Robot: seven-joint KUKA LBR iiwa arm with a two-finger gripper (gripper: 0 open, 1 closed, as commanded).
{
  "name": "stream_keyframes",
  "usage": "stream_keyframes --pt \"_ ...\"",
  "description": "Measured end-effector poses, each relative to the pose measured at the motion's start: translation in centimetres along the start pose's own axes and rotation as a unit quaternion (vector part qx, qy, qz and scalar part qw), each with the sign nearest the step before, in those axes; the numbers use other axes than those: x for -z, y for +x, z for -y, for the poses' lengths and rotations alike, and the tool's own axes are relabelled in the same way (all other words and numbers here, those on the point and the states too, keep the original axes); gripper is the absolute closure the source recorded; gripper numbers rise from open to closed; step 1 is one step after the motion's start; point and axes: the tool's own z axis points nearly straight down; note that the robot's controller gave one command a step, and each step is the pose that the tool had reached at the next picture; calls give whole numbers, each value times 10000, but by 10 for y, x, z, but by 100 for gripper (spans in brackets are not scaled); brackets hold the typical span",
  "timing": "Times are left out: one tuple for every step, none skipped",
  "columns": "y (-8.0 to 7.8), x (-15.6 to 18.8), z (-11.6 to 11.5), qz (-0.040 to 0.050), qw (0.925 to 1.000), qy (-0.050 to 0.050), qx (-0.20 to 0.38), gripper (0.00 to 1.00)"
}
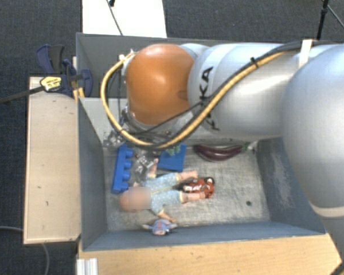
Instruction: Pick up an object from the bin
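By blue block [121, 171] and doll [155, 195], end effector [142, 166], opening unclear, toy figure [198, 187] near

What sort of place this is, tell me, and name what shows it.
Probably a robotics lab's grasping test cell: an industrial arm reaches into a grey metal bin holding loose toys, among them a doll and a blue block.

Dark grey, finely speckled carpet [17, 22] covers the floor from 7 o'clock round to 1 o'clock. A thin black cable [14, 96] runs across it at 9 o'clock, and a slim black rod [324, 10] slants over it at 1 o'clock. The light is soft and even.
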Motion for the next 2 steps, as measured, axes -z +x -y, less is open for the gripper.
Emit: stream_keyframes --pt "-11 -71 -4 36 9927 13 1202 0" --pt "-13 -91 2 37 9609 9 2769 100"
